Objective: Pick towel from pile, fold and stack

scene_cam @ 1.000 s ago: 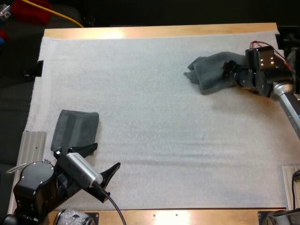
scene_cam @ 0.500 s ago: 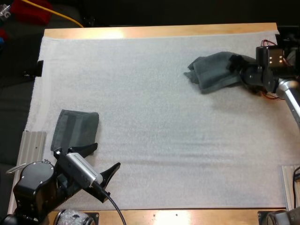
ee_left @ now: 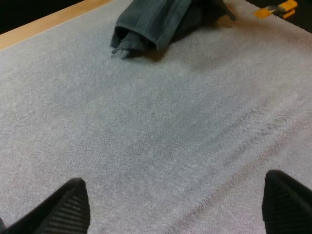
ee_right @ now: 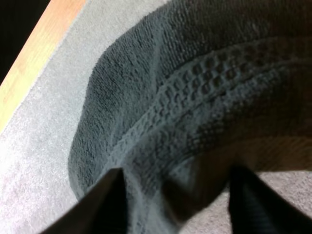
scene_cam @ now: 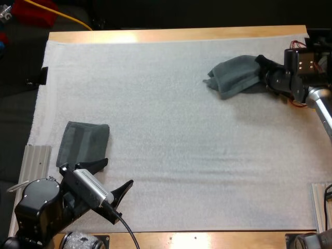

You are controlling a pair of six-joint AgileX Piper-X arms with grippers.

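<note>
While the folded towel [scene_cam: 83, 142] lay at the near left of the mat [scene_cam: 166, 129], my left gripper [scene_cam: 117, 173] stood beside it, fingers spread and empty; far right, the crumpled towel [scene_cam: 233, 77] was pinched by my right gripper [scene_cam: 263, 63].

A white mat [scene_cam: 171, 129] covers the wooden table [scene_cam: 171, 35], darkness beyond it

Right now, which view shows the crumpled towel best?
The high view: the crumpled towel shows whole, with the right gripper gripping its right end. The left wrist view shows it far off, partly cut off. The right wrist view is close on its weave, between the fingers.
</note>
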